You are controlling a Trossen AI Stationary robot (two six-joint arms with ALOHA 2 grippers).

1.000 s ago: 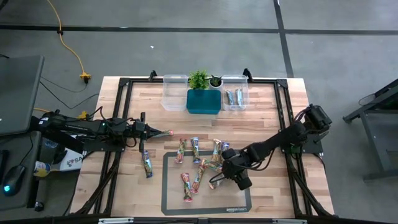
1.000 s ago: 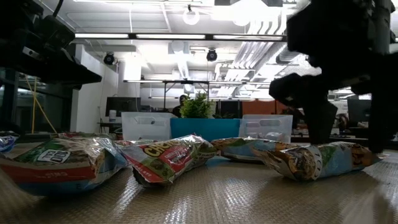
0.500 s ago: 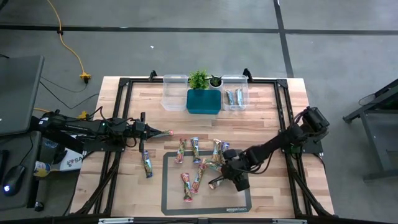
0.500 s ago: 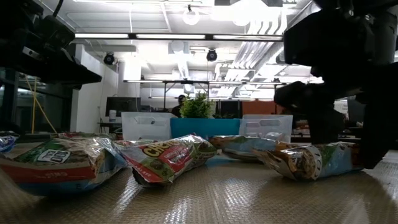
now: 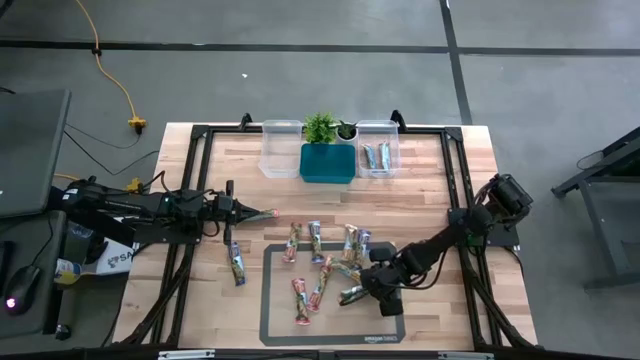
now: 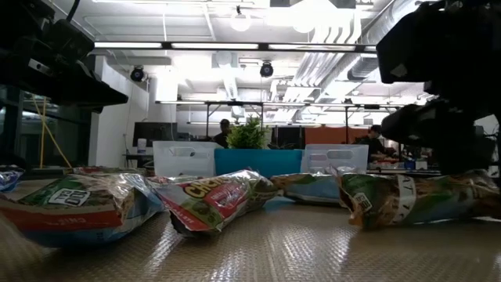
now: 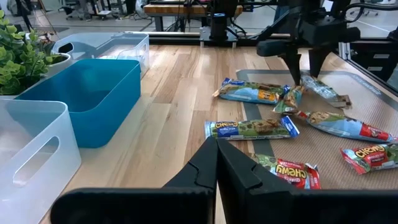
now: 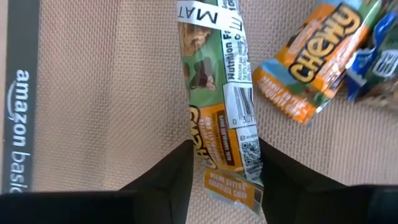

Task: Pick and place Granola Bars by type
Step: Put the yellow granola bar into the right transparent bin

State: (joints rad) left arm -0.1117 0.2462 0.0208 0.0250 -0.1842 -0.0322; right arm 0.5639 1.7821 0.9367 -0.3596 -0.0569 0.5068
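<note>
I am looking down past the right gripper (image 8: 222, 163), which is hanging low over the dark mat (image 5: 280, 325) at the near side of the bench (image 5: 430, 180). Its fingers (image 8: 168, 177) are grasping one end of a green-and-orange bar (image 8: 214, 93), one on each side of the wrapper, and the bar is lying flat on the mat, stretching away from the wrist. An orange bar (image 8: 311, 59) is sitting just beside it, apart from it.

From above, the gripper (image 5: 372, 291) is sitting over the mat's right half with the grasped bar (image 5: 351, 293) at its tip. The other bars (image 5: 318, 262) are lying scattered on the mat and on the wood just behind it; a red one (image 5: 300, 300) is resting near the mat's front, and one more (image 5: 237, 264) is lying off the mat to its left.

The left gripper (image 5: 240, 213) is hovering over the bench's left side, fingers (image 7: 214, 168) shut on nothing, above a bar (image 5: 262, 214) that is lying on the bench.

At the far edge, a blue bin (image 5: 328, 163) is standing between two clear bins. The left clear bin (image 5: 281, 148) is showing nothing inside; the right one (image 5: 378, 135) is holding bars (image 5: 377, 155). Small plants (image 5: 320, 127) are standing behind the blue bin.
</note>
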